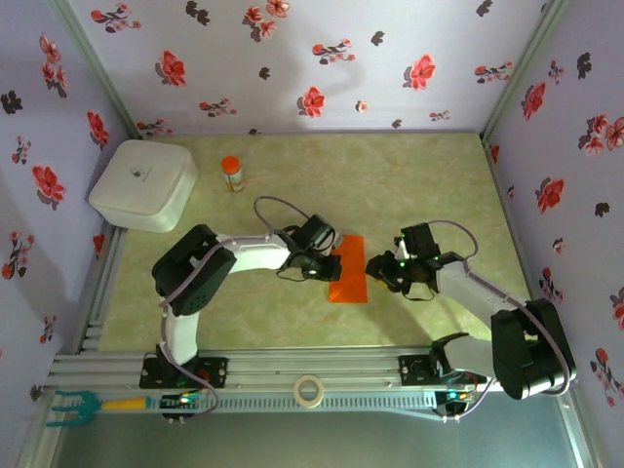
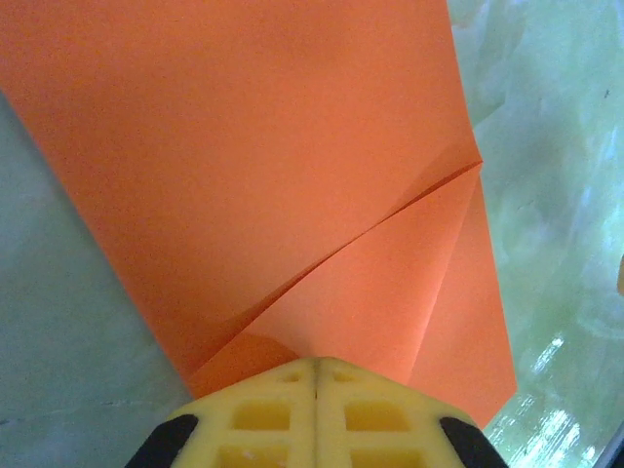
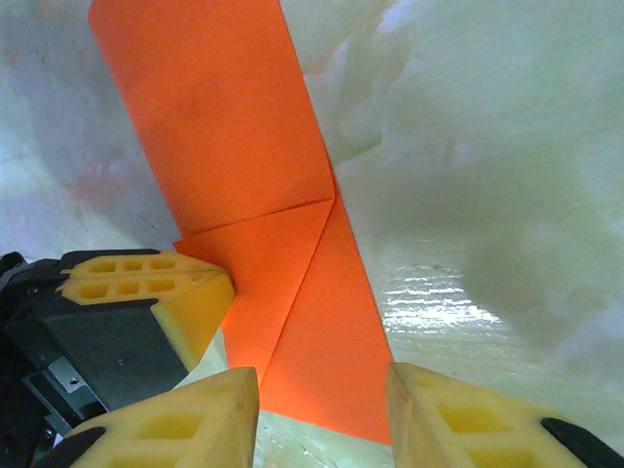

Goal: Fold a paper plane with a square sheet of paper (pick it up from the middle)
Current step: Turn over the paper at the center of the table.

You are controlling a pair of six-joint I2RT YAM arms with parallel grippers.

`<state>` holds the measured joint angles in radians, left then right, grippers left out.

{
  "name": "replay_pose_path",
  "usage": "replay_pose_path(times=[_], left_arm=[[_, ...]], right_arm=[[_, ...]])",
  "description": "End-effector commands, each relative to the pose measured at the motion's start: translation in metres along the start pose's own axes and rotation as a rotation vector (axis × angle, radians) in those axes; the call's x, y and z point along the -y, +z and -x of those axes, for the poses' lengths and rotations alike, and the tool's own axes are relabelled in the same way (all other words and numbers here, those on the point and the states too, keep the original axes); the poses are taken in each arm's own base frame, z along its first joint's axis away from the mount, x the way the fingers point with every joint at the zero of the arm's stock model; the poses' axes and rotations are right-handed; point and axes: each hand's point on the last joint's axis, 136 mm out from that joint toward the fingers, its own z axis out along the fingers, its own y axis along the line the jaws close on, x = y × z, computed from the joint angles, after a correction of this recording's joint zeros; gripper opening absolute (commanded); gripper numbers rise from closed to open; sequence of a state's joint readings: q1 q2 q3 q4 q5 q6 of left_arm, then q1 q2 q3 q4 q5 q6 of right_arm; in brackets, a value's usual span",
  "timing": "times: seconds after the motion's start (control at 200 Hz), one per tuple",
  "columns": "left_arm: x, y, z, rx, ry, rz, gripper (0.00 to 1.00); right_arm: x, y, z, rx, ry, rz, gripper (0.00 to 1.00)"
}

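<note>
Paper first: the square sheet of paper (image 1: 349, 271) lies flat on the table (image 1: 419, 185), a little toward 4 o'clock from the table's middle in the top view. It is folded into a narrow, bright orange strip whose long edges run roughly from 12 to 6 o'clock. The left gripper (image 1: 330, 263) sits at the strip's 9 o'clock edge and the right gripper (image 1: 373, 267) just off its 3 o'clock edge, so the two face each other across the paper. In the left wrist view the left gripper's (image 2: 315, 363) yellow fingers are pressed together with no gap along their seam. The sheet (image 2: 244, 146) spreads out from their tips toward 12 o'clock, with a folded flap whose edge climbs from 7 toward 3 o'clock. I cannot tell whether any paper is caught in that seam. In the right wrist view the right gripper's (image 3: 322, 395) fingers stand apart, and the near end of the strip (image 3: 234, 127) lies in the gap between them. A triangular flap is folded over the strip's 9 o'clock side, where the tips of the left gripper (image 3: 219, 292) meet its edge. Well away from the paper are a white box (image 1: 144, 183) at 10 o'clock, an orange-capped bottle (image 1: 232, 173) at 11 o'clock and a roll of tape (image 1: 309, 390) at 6 o'clock.
</note>
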<state>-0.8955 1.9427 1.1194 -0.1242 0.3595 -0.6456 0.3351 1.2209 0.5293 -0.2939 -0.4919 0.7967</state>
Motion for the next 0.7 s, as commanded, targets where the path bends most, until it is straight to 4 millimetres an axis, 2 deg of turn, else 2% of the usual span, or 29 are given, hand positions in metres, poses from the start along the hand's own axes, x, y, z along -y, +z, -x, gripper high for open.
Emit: replay_pose_path(times=[0.0,0.185,0.365,0.435,0.585,0.695], left_arm=[[-0.014,0.007,-0.014,-0.031,-0.061,0.027,0.05],[-0.009,0.008,-0.018,-0.029,-0.065,0.019,0.05],[-0.007,0.008,-0.017,-0.017,-0.069,0.011,0.05],[-0.007,0.008,-0.018,-0.021,-0.068,0.012,0.05],[-0.007,0.007,-0.018,-0.024,-0.064,0.016,0.05],[-0.007,0.007,-0.017,-0.024,-0.062,0.017,0.05]], right_arm=[[0.000,-0.003,-0.004,-0.004,0.014,-0.023,0.40],[0.006,-0.005,-0.009,-0.007,-0.003,-0.100,0.41],[0.007,-0.006,-0.010,0.019,0.023,-0.102,0.42],[0.010,-0.002,-0.014,-0.002,0.033,-0.111,0.42],[0.000,0.006,-0.023,-0.034,0.012,-0.077,0.43],[0.006,0.011,-0.028,-0.050,0.018,-0.107,0.43]])
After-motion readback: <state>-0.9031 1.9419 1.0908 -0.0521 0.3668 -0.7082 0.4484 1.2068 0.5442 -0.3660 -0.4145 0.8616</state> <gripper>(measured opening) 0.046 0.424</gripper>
